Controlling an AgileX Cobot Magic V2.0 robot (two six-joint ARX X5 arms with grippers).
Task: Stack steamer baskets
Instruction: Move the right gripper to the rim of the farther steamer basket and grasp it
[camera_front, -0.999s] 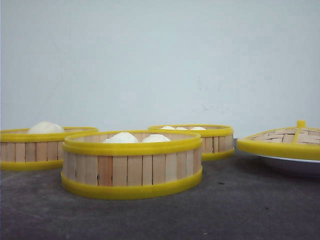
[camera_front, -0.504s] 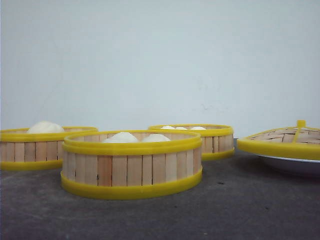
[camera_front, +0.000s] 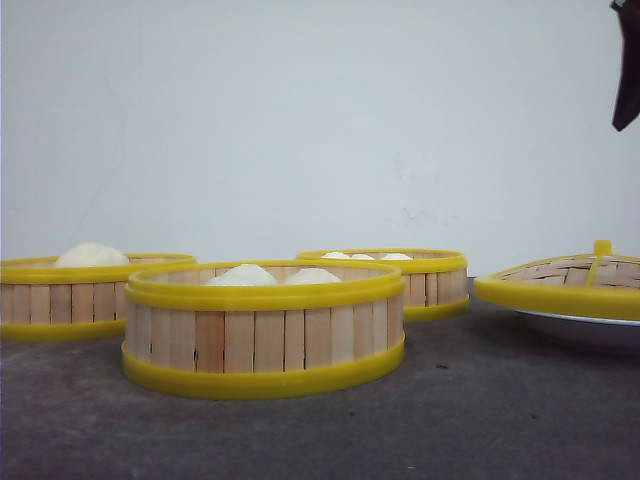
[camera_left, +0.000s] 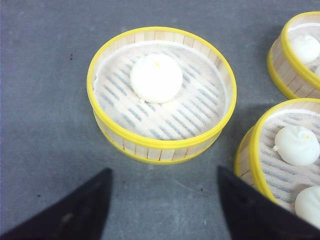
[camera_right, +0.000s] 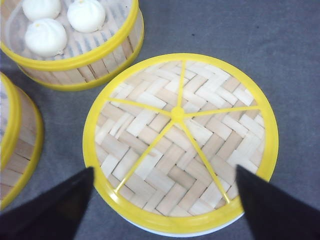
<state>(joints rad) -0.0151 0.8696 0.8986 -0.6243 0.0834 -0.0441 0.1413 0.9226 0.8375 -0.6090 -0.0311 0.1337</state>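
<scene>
Three steamer baskets stand apart on the dark table, none on another. The left basket (camera_front: 60, 303) holds one bun, the middle front basket (camera_front: 265, 340) two, and the back basket (camera_front: 430, 288) three. My left gripper (camera_left: 162, 200) hovers open over bare table just short of the one-bun basket (camera_left: 165, 144), with nothing between its fingers. The middle basket (camera_left: 254, 150) and back basket (camera_left: 280, 65) lie beside it. My right gripper (camera_right: 162, 200) hangs open above the near rim of the woven lid (camera_right: 165, 130), holding nothing.
The woven lid (camera_front: 570, 285) with its yellow knob rests on a white plate (camera_front: 585, 330) at the right. A dark part of my right arm (camera_front: 627, 70) shows in the front view's top right corner. The three-bun basket (camera_right: 85, 72) stands close beside the lid.
A dark part of the right arm has come into the top right corner of the front view. The baskets, lid and plate have not moved.
</scene>
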